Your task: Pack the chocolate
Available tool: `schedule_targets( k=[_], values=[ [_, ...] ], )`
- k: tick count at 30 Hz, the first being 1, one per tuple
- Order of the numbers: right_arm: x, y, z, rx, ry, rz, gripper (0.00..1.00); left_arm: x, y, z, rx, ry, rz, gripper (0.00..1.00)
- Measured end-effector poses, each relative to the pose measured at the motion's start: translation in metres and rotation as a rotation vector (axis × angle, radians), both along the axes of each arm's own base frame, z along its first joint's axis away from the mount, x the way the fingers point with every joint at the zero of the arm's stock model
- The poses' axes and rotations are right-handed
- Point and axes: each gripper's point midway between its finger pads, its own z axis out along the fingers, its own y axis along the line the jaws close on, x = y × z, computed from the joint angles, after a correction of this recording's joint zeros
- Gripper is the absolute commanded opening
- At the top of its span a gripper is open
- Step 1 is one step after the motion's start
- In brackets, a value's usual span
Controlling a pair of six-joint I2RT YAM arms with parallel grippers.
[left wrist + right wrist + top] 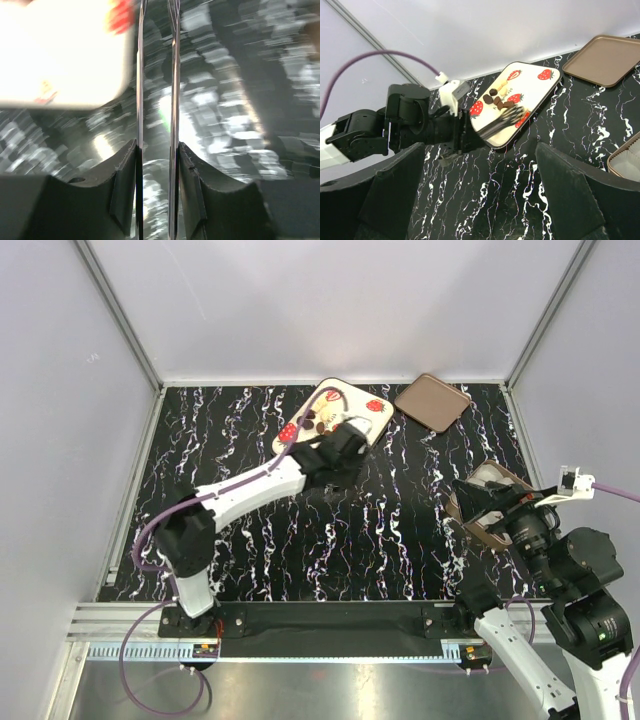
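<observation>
The cream tray (520, 102) carries a short line of dark lettering between its printed strawberries, toward 2 o'clock of the chocolates (496, 99), but the letters are too small and blurred to read. Nothing else on the table bears writing.

Counts on the table

Two arms; one cream tray (540, 92) with five printed strawberries; about six chocolates (496, 99) beyond the left fingers (507, 119); one brown lid (432, 401).
</observation>
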Motion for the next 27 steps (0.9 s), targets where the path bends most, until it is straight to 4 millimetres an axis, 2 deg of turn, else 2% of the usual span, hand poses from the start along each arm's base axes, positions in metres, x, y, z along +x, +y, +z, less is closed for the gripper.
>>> schedule_targets(
  k=[2,4,6,8,13,27],
  values=[
    [-0.001,0.0,0.0,0.001,-0.002,0.0,0.99,0.009,0.046,-0.02,0.073,0.033,0.098,0.4],
    [-0.001,0.0,0.0,0.001,-0.003,0.0,0.99,0.011,0.079,-0.029,0.124,0.058,0.165,0.41],
    [-0.001,0.0,0.001,0.002,-0.003,0.001,0.99,0.013,0.101,-0.031,0.148,0.066,0.212,0.42],
    [-0.001,0.0,0.0,0.001,-0.003,0.002,0.99,0.016,0.111,-0.028,0.154,0.058,0.238,0.42],
    [-0.001,0.0,0.0,0.001,-0.002,0.002,0.99,0.02,0.118,-0.027,0.162,0.055,0.258,0.42],
    [0.0,0.0,-0.003,-0.001,0.004,0.002,0.99,0.015,0.117,-0.035,0.159,0.077,0.245,0.46]
  ],
)
